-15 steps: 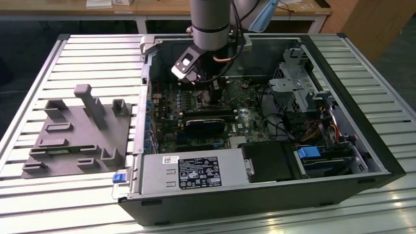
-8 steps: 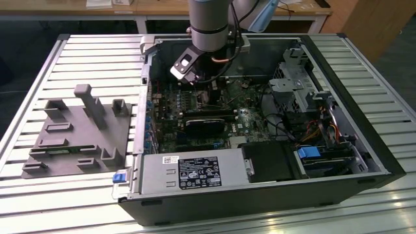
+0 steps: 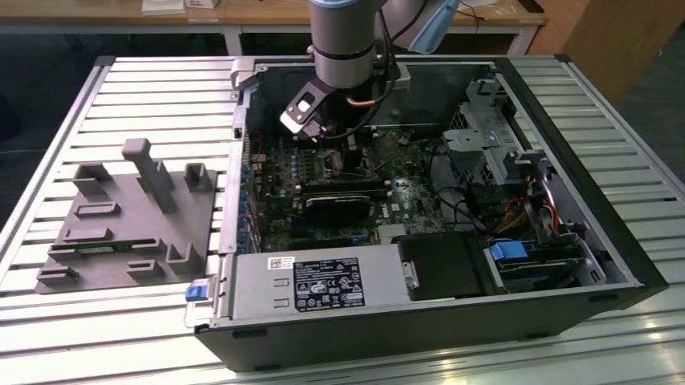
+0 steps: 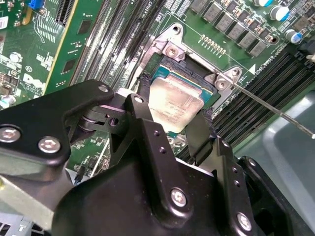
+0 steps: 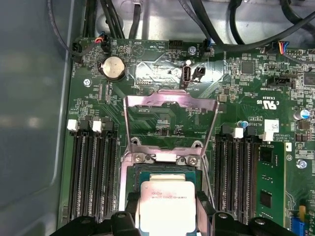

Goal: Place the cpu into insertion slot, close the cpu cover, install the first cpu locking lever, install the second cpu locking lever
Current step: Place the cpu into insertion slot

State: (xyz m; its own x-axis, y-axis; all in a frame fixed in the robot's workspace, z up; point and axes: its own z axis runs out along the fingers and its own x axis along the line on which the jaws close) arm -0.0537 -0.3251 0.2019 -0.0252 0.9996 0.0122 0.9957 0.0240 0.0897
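Placing the cpu was in hand: the gripper, upper middle in the exterior view, pinched the cpu just over the slot, cover raised. Seating it probably called for squaring chip to slot.

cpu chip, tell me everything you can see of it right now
The small square cpu with a dull silver-grey metal top carries faint print on its lid. It lies roughly level, pinched on two opposite sides by the black gripper, directly over the square insertion slot with a silvery rim. Whether it is fully seated cannot be told. The thin silvery cpu cover frame stands raised at the slot's hinge side, not touching it.
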